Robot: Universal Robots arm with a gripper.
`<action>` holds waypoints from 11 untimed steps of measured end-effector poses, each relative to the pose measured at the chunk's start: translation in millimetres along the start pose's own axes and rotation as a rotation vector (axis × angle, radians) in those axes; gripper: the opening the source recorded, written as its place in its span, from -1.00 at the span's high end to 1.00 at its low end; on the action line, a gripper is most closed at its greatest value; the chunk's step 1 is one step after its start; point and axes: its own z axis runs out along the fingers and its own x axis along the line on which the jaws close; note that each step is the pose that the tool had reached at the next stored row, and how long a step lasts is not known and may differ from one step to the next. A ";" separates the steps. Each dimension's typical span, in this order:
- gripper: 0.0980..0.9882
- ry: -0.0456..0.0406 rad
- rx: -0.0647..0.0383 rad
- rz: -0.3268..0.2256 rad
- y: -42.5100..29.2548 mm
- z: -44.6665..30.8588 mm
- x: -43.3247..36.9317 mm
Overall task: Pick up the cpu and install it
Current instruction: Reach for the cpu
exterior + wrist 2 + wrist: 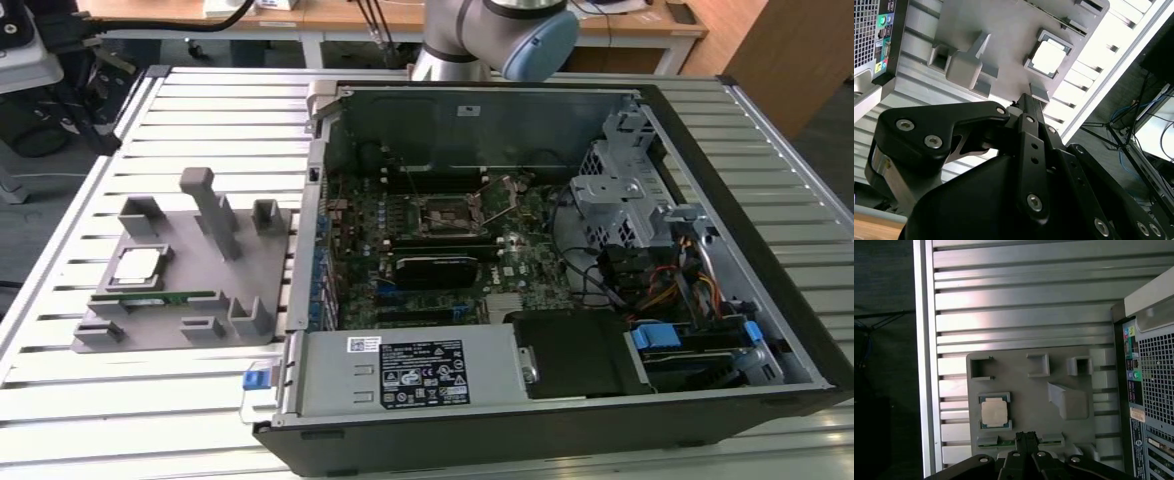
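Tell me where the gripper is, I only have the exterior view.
Observer: In the first wrist view the black gripper hangs over the flat grey plastic fixture, at its edge by the long thin green memory stick.
Operator: Touching the cpu?
Observer: No. In both wrist views the small square silvery cpu lies in its pocket, apart from the gripper.
Operator: Anything beside the fixture?
Observer: The second wrist view shows the computer case's perforated rear panel, with coloured ports, next to the fixture.
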 end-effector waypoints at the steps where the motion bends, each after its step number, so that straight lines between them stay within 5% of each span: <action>1: 0.98 0.0000 0.000 0.000 -0.1 0.1 1.1; 11: 0.98 0.0006 0.000 0.000 -1.2 1.6 14.4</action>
